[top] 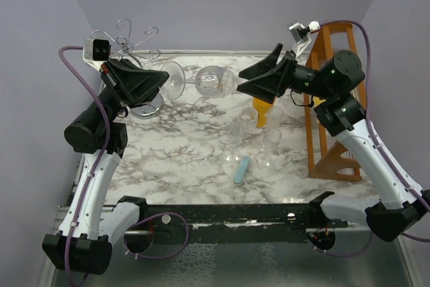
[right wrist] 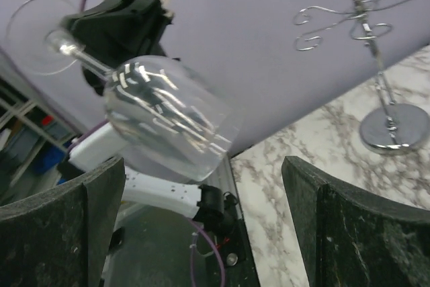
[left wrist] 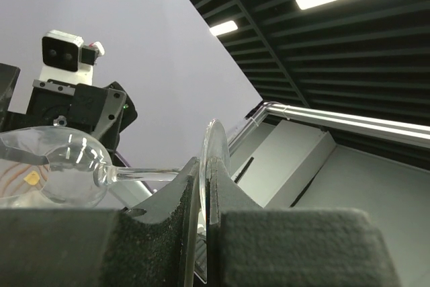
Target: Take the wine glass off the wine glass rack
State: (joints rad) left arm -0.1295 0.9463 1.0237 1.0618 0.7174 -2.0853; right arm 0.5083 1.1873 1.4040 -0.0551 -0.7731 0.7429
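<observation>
A clear wine glass [top: 213, 83] hangs on its side in the air above the marble table [top: 181, 159], off the rack. My left gripper [top: 166, 78] is shut on its round foot [left wrist: 209, 159]; the stem and bowl [left wrist: 54, 166] point away towards the right arm. My right gripper [top: 240, 82] is open, its fingertips below the bowl's mouth and not touching it. In the right wrist view the bowl [right wrist: 168, 115] floats above the gap between the fingers [right wrist: 60, 226]. The silvery wire rack [top: 131, 42] stands at the back left, also in the right wrist view [right wrist: 383, 85], with nothing on it.
A tall orange wooden slatted rack [top: 332, 99] stands at the right. Near the table's middle stand several glasses [top: 248, 122], an orange object [top: 262, 109] and a blue object [top: 242, 169]. Purple walls close in the back and sides.
</observation>
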